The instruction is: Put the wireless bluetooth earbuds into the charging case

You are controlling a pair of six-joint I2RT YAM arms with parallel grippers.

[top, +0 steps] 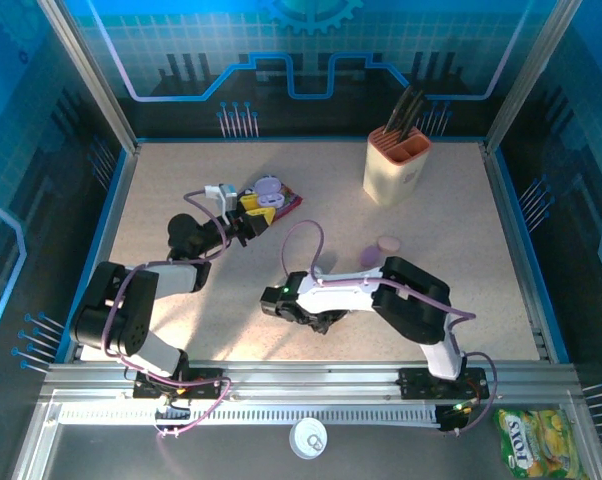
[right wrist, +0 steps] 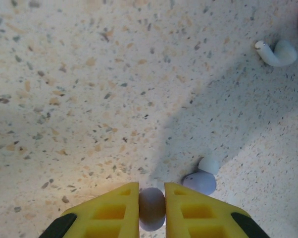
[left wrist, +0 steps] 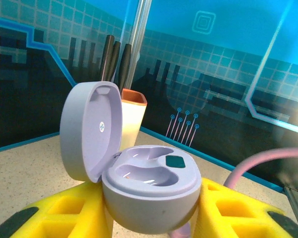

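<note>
One earbud [right wrist: 152,209], seemingly lilac, pinched in right gripper [right wrist: 152,192].

Left arm [top: 131,310]: black-and-white jointed arm, folded at the elbow, forearm reaching toward 2 o'clock.
Left claw [left wrist: 150,210]: yellow two-finger claw, held level, clamped on the base of an open lilac pebble-shaped plastic case [left wrist: 149,183].
Right arm [top: 421,305]: forearm stretched toward 9 o'clock, wrist pointing down at a slant.
Right claw [right wrist: 152,210]: yellow fingers pinching a small rounded lilac plastic earbud [right wrist: 152,203].
</note>
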